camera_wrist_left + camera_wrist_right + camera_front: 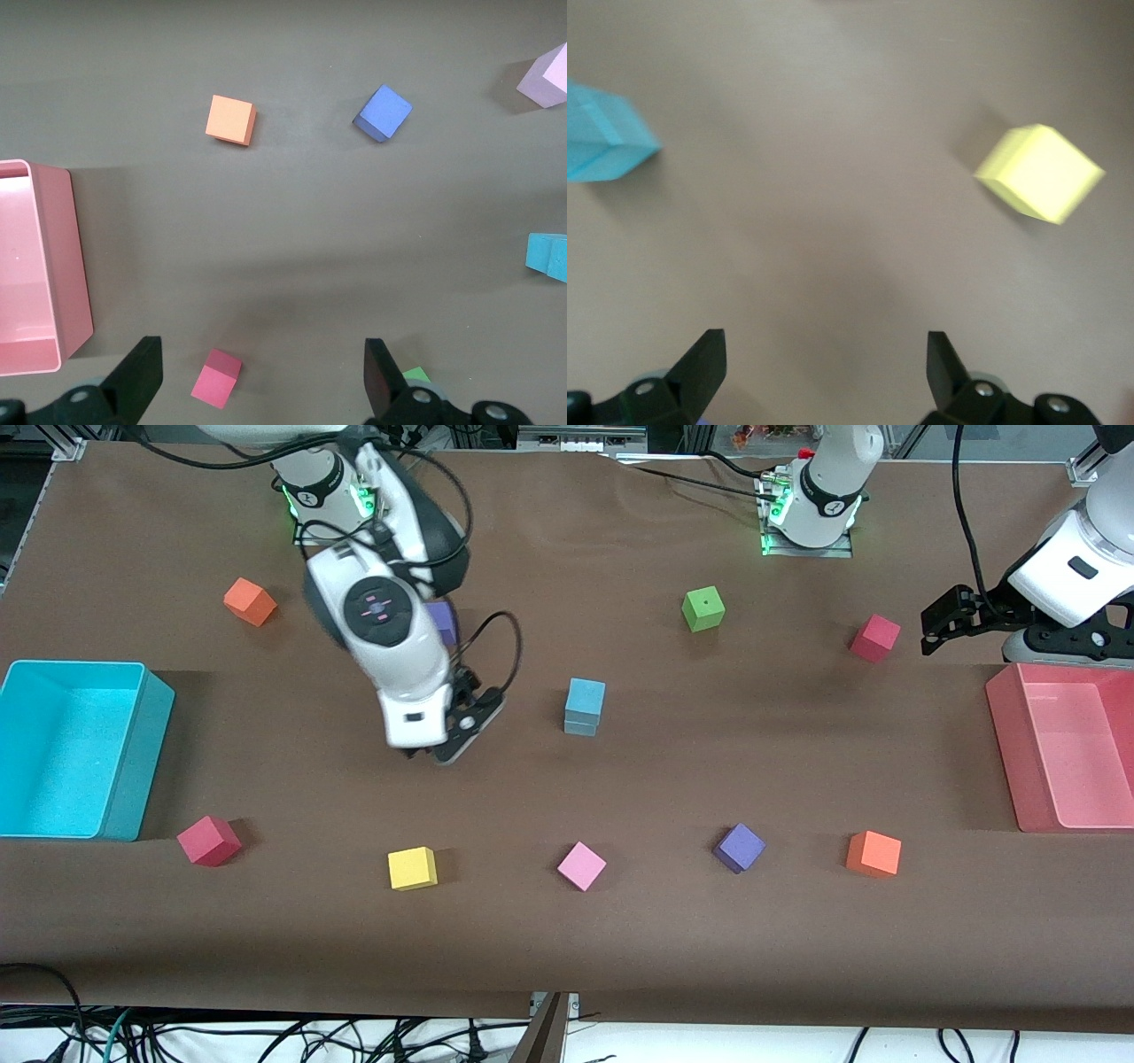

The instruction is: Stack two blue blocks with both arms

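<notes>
The two light blue blocks stand stacked, one (586, 694) on top of the other (581, 725), in the middle of the table. The stack also shows in the right wrist view (602, 135) and in the left wrist view (547, 257). My right gripper (440, 753) is open and empty, over bare cloth beside the stack toward the right arm's end; its jaws (824, 350) stand wide apart. My left gripper (932, 634) is open and empty, over the table by the red cube (875, 638), which shows between its jaws (261, 354).
A turquoise bin (133, 753) sits at the right arm's end and a pink bin (1005, 744) at the left arm's end. Loose cubes lie around: orange (250, 601), purple (441, 622), green (703, 608), red (209, 841), yellow (412, 868), pink (581, 865), purple (739, 847), orange (873, 854).
</notes>
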